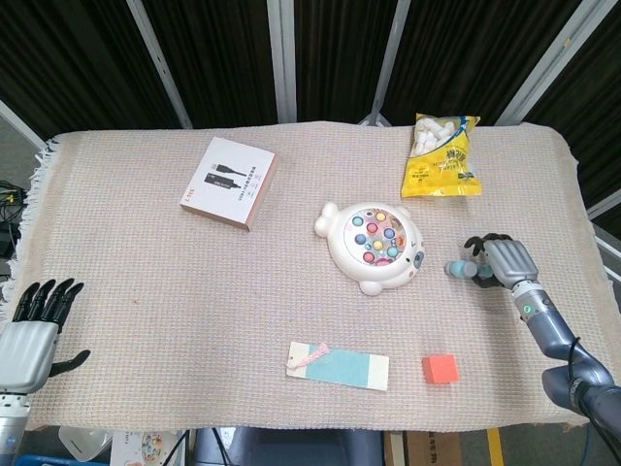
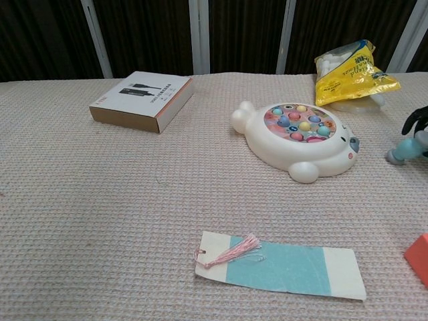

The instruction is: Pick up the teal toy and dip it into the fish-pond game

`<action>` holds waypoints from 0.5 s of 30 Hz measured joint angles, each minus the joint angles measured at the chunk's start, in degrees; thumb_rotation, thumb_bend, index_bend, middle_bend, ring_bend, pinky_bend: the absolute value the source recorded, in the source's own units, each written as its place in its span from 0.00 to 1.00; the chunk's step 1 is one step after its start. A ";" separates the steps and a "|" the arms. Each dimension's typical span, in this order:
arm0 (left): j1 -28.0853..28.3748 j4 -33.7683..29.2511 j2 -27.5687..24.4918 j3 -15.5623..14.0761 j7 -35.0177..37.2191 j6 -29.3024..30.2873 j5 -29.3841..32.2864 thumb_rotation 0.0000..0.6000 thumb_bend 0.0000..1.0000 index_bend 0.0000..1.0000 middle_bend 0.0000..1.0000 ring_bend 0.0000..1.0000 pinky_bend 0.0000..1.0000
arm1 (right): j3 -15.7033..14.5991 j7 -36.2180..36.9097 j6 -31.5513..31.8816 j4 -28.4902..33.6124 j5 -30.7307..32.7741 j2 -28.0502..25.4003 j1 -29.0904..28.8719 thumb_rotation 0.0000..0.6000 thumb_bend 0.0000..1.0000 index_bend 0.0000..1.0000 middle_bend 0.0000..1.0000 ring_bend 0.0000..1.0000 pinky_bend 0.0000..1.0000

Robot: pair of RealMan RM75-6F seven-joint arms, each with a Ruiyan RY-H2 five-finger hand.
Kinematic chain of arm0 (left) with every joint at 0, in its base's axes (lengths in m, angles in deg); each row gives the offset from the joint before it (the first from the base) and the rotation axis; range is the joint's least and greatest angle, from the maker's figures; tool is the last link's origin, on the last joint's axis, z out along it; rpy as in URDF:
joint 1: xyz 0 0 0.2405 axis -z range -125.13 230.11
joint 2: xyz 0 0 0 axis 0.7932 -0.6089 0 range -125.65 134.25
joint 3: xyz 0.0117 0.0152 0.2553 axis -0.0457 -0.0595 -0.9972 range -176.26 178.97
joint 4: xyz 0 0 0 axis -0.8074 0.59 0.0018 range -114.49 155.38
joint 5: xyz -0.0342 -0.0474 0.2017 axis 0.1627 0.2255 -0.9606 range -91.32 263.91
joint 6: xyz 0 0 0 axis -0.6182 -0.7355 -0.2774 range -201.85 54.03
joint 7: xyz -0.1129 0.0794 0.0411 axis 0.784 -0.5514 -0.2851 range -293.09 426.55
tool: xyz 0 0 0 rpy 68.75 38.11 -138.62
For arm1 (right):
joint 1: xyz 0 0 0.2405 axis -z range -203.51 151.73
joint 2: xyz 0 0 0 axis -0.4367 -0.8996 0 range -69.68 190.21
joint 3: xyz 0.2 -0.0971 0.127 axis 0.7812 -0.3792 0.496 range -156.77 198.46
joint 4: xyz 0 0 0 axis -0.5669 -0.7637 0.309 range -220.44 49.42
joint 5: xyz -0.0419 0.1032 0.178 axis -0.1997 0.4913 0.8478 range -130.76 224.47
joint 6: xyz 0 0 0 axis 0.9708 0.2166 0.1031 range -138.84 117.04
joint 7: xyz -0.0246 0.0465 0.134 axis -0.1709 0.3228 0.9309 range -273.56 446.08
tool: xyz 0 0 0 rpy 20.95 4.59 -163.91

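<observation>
While the woven tabletop [image 1: 146, 262] carried everything, the white fish-pond game [image 1: 372, 247] sat near its middle, with a boxed cable pack [image 1: 229, 182] to its upper left and a yellow snack bag [image 1: 441, 155] behind it. The right hand [image 1: 506, 263] had its fingers [image 1: 482, 242] clamped on the teal toy [image 1: 459, 268], just right of the game. The left hand [image 1: 29, 330] hung at the near-left edge, fingers apart, holding nothing. A small red block [image 1: 440, 368] lay near the front edge.

Right hand [image 1: 506, 262] clasped, left hand [image 1: 29, 330] spread.
</observation>
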 measured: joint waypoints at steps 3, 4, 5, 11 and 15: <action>0.04 0.09 0.12 0.01 0.09 -0.11 0.15 1.00 0.11 0.10 0.06 0.00 0.00 | 0.50 -1.20 -0.45 0.24 0.81 -0.05 -0.27 1.00 0.35 0.31 0.38 0.20 0.19; 0.04 0.18 0.18 0.01 0.12 -0.16 0.27 1.00 0.11 0.10 0.06 0.00 0.00 | 0.70 -1.72 -0.70 0.33 1.13 -0.06 -0.43 1.00 0.35 0.31 0.38 0.21 0.19; 0.04 0.22 0.22 0.01 0.15 -0.19 0.32 1.00 0.11 0.10 0.06 0.00 0.00 | 0.83 -2.08 -0.87 0.41 1.36 -0.07 -0.53 1.00 0.35 0.31 0.38 0.21 0.19; 0.05 0.44 0.32 -0.01 0.36 -0.23 0.43 1.00 0.11 0.10 0.06 0.00 0.00 | 1.32 -3.87 -1.61 0.85 2.38 -0.14 -0.93 1.00 0.35 0.31 0.38 0.21 0.19; 0.04 0.67 0.38 -0.02 0.61 -0.32 0.61 1.00 0.11 0.10 0.06 0.00 0.00 | 1.57 -5.03 -2.06 1.10 3.09 -0.09 -1.09 1.00 0.35 0.30 0.38 0.20 0.18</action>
